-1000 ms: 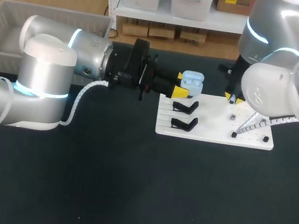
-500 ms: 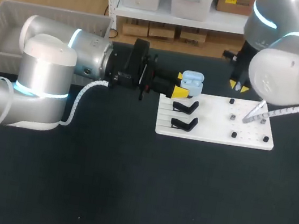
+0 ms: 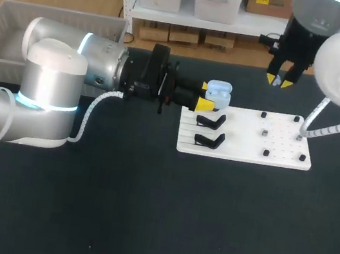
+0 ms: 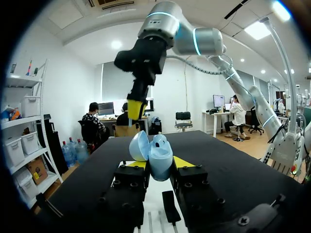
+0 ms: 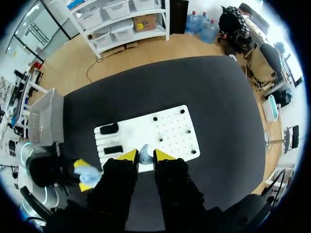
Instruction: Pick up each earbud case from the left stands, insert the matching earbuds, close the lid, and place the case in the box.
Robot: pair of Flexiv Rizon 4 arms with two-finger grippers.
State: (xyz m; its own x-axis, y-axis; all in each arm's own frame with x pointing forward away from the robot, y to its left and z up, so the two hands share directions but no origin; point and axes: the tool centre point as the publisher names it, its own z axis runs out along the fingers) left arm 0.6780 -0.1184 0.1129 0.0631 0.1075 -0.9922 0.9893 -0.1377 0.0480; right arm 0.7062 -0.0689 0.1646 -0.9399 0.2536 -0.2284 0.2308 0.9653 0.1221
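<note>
Black table (image 3: 142, 214), left gripper (image 3: 205, 97) clamping open blue case (image 3: 218, 91), right gripper (image 3: 279, 81) pinching, seemingly, an earbud (image 5: 144, 154).

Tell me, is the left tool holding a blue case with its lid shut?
Not quite. The left tool does hold the blue case, but its lid is open and tipped back, not shut. The left wrist view shows this.

pale blue case (image 3: 218, 91), bluish earbud (image 5: 144, 155), white board (image 3: 247, 136)
</note>
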